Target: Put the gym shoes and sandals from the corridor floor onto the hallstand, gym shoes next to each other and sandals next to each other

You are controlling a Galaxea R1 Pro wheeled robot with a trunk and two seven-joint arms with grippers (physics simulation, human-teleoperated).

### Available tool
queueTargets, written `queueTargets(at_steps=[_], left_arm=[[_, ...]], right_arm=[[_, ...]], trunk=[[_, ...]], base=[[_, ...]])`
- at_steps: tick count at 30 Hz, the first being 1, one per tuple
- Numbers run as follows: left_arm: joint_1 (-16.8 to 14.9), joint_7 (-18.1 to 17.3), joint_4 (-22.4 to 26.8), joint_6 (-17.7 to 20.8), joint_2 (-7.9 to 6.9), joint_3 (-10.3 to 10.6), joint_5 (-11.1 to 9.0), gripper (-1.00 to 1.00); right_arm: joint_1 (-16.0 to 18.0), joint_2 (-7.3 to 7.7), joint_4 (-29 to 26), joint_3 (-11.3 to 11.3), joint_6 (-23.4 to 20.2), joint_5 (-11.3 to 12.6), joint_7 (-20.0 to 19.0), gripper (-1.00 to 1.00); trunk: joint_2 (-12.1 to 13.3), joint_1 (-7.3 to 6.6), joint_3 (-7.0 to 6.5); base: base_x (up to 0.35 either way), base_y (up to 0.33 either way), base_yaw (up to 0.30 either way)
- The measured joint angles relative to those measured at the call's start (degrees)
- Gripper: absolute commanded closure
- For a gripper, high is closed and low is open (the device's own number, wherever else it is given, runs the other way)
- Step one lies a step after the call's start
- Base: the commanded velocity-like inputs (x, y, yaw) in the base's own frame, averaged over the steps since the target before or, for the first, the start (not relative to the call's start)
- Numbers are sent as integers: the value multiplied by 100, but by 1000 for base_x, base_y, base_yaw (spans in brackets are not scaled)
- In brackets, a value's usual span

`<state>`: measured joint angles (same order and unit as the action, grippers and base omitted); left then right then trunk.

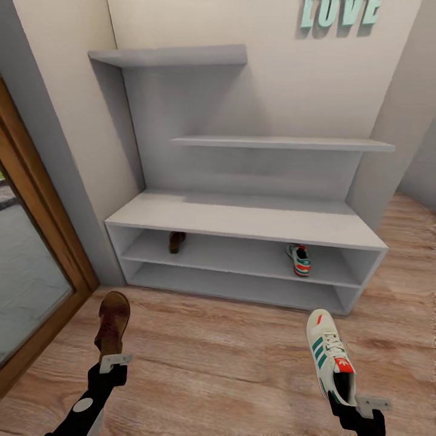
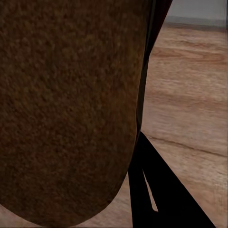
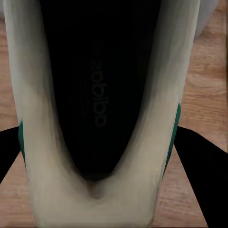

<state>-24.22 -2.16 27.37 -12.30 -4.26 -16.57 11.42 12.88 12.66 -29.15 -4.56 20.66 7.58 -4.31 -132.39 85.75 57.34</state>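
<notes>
Your left gripper [image 1: 112, 361] is clamped on the heel of the slim brown leather sandal [image 1: 113, 321], light and floppy. Your right gripper [image 1: 353, 401] pinches the stiffer white green-striped sneaker [image 1: 329, 354] by its heel collar. Their mates, the other sandal [image 1: 177, 241] and sneaker [image 1: 299, 259], sit on the grey rack's upper open shelf [image 1: 242, 257].

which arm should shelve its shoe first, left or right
Either, hedged: left gripper holds a sandal in line with the shelved sandal; right gripper holds a sneaker near the shelved sneaker.
</notes>
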Motion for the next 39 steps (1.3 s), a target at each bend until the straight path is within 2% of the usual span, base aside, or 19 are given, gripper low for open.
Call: queueTargets(at_steps=[7, 11, 27, 30, 32, 33, 34, 35, 36, 37, 38, 39], left_arm=[[0, 0, 6, -3, 0, -4, 0, 100], [1, 0, 11, 1, -1, -4, 0, 100], [10, 7, 41, 3, 1, -2, 7, 100], [10, 18, 36, 3, 18, 0, 9, 100], [10, 19, 35, 7, 26, 11, 12, 100], [-8, 46, -16, 56, 56, 50, 31, 100], [-49, 53, 10, 113, 59, 40, 19, 100], [-104, 60, 16, 633, 92, 44, 18, 100], [-113, 62, 25, 877, 123, 47, 17, 100], [-137, 58, 29, 1104, 164, 52, 21, 100], [-161, 54, 27, 1210, 190, 52, 25, 100], [-233, 40, 23, 1393, 250, 60, 33, 100]], right_arm=[[0, 0, -5, 0, 0, 0, 0, 100], [1, 0, -5, 1, 0, -1, 0, 100], [1, 0, -14, 22, -4, -24, -21, 100], [1, -47, -30, 25, 4, -20, -20, 100], [1, -63, -59, 11, 98, -14, -13, 100], [1, -71, 6, 2, 364, -25, -8, 100], [1, -50, 61, -18, 390, -10, -1, 100], [-3, 104, 180, -453, 404, -12, 2, 100], [2, 201, 192, -1222, 397, 155, 15, 100], [1, 240, 199, -1549, 395, 150, 13, 100], [0, 266, 201, -1766, 396, 130, 10, 100], [1, 326, 201, -2222, 394, 155, 7, 100]], trunk=[[0, 1, 0], [0, 1, 0], [0, 0, 0], [0, 0, 0], [0, 0, 0], [0, 0, 0], [0, 0, 0], [1, 1, 1], [0, 0, 0], [0, 0, 0], [0, 0, 0], [0, 0, 0]], base=[[-88, 303, -255], [-104, 243, -68], [-7, 18, -3], [0, 0, 0], [0, 0, 0], [0, 0, 0], [0, 0, 0], [0, 0, 0], [0, 0, 0], [0, 0, 0], [0, 0, 0], [0, 0, 0]])
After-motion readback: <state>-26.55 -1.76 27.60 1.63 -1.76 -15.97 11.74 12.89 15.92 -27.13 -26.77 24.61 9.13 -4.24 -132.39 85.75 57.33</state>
